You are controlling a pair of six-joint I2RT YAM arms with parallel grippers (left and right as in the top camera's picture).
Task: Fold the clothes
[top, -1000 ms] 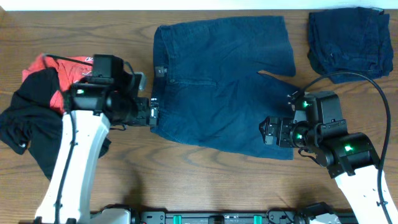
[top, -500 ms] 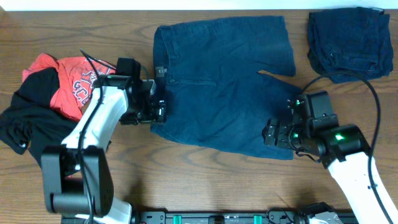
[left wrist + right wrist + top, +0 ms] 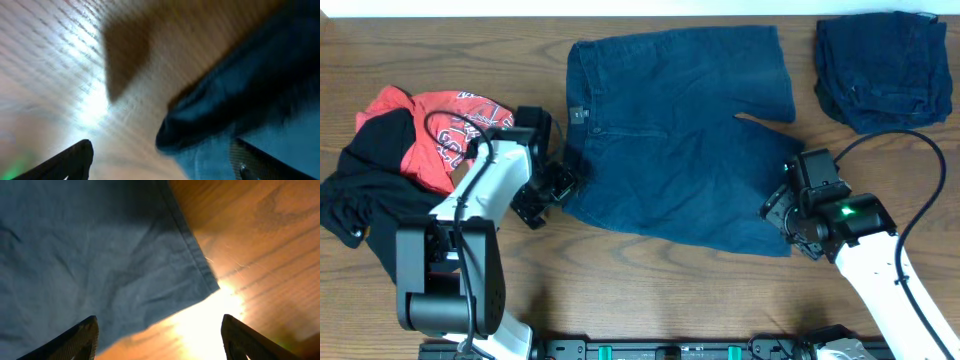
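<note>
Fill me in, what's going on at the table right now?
Two arms are setting up to fold the denim shorts, which lie spread flat in the middle. The left fingers straddle a waistband corner and the right fingers a leg-hem corner. Both sets are open, with nothing gripped yet. A red T-shirt and black garment lie piled at the left, and folded navy denim sits at the far right.

Sharp, even overhead view; left wrist view motion-blurred; bright glare on table (image 3: 225, 305).
</note>
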